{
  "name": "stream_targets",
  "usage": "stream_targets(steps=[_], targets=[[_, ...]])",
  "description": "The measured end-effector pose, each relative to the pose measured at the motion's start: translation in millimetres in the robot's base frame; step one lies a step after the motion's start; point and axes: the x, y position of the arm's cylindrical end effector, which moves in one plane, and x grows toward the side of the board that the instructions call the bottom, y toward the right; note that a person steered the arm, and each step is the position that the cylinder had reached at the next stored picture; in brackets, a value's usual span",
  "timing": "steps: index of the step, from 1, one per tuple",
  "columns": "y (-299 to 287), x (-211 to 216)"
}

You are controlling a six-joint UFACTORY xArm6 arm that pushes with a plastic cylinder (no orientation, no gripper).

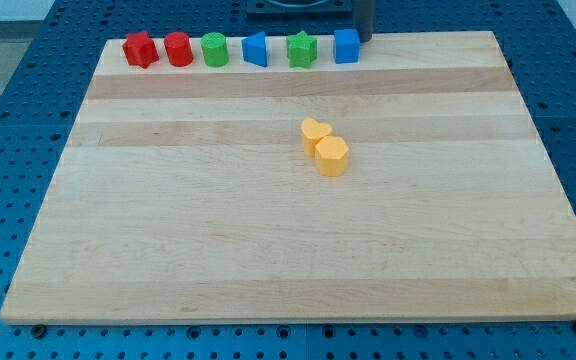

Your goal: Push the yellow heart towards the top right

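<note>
Centrally, yellow heart [314,133] touching yellow block [332,156]; my tip beside blue cube

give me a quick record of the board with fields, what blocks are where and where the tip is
board: wooden board
top row, left to right: red star, red cylinder, green cylinder, blue triangle, green star, blue cube
centre: yellow heart touching yellow hexagon
my tip, top edge, beside blue cube

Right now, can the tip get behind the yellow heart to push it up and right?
Probably yes. My tip sits at the top edge by the blue cube; bare board surrounds the heart, though the yellow hexagon touches its lower right.
</note>
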Motion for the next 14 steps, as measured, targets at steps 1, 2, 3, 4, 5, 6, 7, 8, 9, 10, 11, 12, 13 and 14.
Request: stream_targets(steps=[1, 2, 3, 4, 5, 6, 7, 8, 9, 10, 11, 12, 13, 14], targets=[[-3, 6], [-6, 7], [-6, 7], [5, 7], [40, 7], [80, 14], [86, 50], [69, 89], [22, 120], [-30, 143], [-83, 152], [-130, 166], [-148, 206], [-140, 227]])
